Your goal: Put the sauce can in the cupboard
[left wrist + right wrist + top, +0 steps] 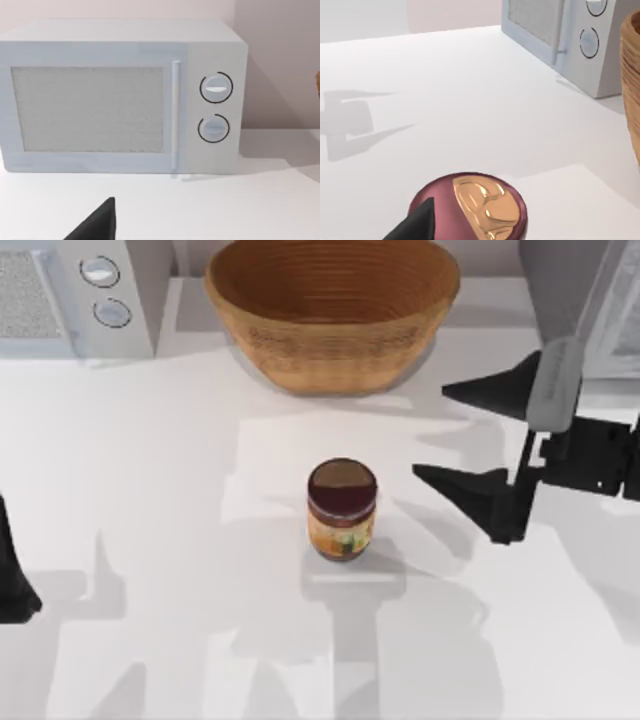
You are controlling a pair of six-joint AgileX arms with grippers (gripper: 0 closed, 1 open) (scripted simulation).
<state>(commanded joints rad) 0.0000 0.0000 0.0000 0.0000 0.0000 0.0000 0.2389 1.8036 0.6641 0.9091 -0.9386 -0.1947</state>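
The sauce can stands upright in the middle of the table, with a dark maroon top and a yellow-orange label. Its round top shows close up in the right wrist view, beside one dark fingertip. My right gripper is open just right of the can, its fingers pointing left at it and apart from it. The cupboard is a pale grey body at the back right corner, cut off by the frame edge. My left arm is parked at the left edge of the table.
A big woven brown basket stands at the back centre, behind the can. A white microwave with two dials sits at the back left and faces the left wrist camera. White tabletop lies around the can.
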